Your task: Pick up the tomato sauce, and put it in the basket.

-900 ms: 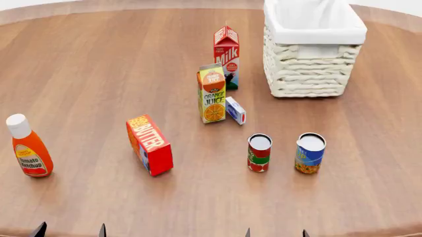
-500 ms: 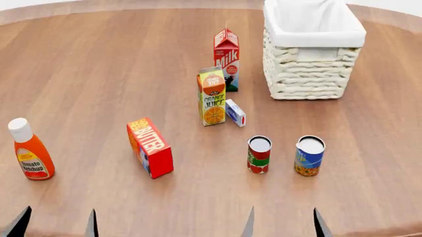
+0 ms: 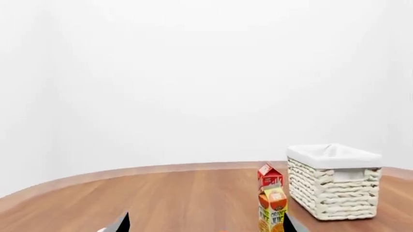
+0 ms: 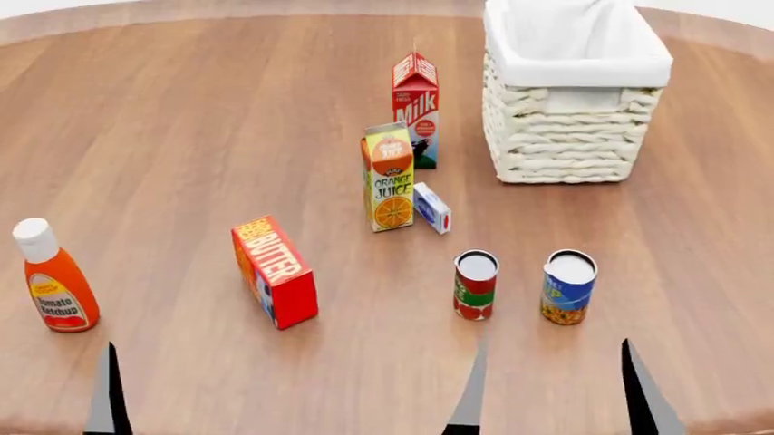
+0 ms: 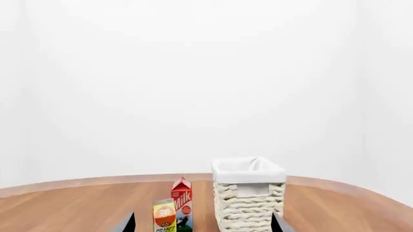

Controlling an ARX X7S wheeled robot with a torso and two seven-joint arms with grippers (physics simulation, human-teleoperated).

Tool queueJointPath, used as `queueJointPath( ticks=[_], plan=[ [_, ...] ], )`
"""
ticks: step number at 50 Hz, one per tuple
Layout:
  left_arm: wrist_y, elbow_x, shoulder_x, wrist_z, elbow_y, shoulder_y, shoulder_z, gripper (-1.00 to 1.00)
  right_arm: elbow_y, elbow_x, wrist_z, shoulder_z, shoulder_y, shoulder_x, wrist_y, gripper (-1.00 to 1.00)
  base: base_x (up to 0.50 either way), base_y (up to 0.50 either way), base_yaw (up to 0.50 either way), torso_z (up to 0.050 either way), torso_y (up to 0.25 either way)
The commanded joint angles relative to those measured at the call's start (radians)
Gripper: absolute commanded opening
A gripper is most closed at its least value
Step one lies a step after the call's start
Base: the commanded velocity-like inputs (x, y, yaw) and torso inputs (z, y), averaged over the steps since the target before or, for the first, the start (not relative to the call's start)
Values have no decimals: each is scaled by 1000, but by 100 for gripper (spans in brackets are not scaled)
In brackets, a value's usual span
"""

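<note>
Approach stage of the pick. The tomato sauce (image 4: 476,285) stands upright and untouched on the table (image 4: 181,127), just beside the blue-and-yellow can (image 4: 568,286) at its 3 o'clock, with the small white box (image 4: 432,207) near its 11 o'clock and the basket (image 4: 574,95) farther off toward 1 o'clock. The right pincer (image 4: 550,394) shows two dark fingertips (image 4: 469,390) spread wide and empty at the 6 o'clock edge of the head view, the tin lying ahead of its inner finger. Of the left pincer only one tip (image 4: 109,390) shows there; its wrist view shows both tips spread, holding nothing. Judged next move: carry the right pincer forward and slightly inward so its jaws straddle the tin without nudging the neighbouring can, then close
</note>
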Motion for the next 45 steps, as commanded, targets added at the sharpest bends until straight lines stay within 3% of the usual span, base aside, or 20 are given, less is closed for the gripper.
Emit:
queueJointPath(
  ticks=[1, 45],
  plan=[
    [-20, -13, -19, -19, 73, 13, 5, 100, -68, 37, 17, -4, -5, 15, 28, 100, 477, 0, 0, 0, 0],
    [-14, -24, -63, -66, 62, 11, 49, 100, -51, 67, 64, -36, -17, 66, 0, 100, 500, 0, 0, 0, 0]
  ],
)
